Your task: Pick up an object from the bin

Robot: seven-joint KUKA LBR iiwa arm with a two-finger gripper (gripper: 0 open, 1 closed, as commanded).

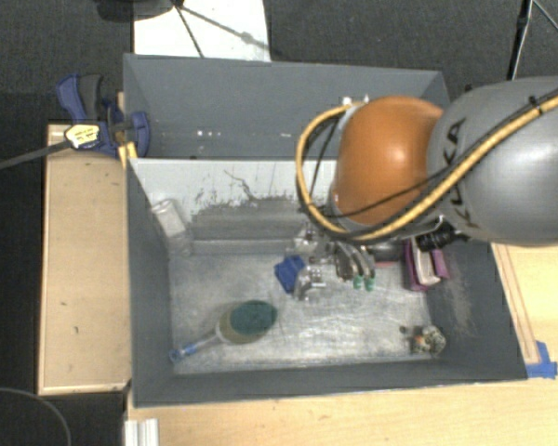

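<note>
Black lettering [453, 143] on grey arm [516, 170], partly hidden, not legible

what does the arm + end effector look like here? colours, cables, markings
The arm is a thick, rounded silver-grey link with dark lettering on its side. A glossy orange dome cover caps the wrist. Black-and-yellow cables loop round the dome and run along the link. Under the dome, the gripper is bare grey metal.
</note>
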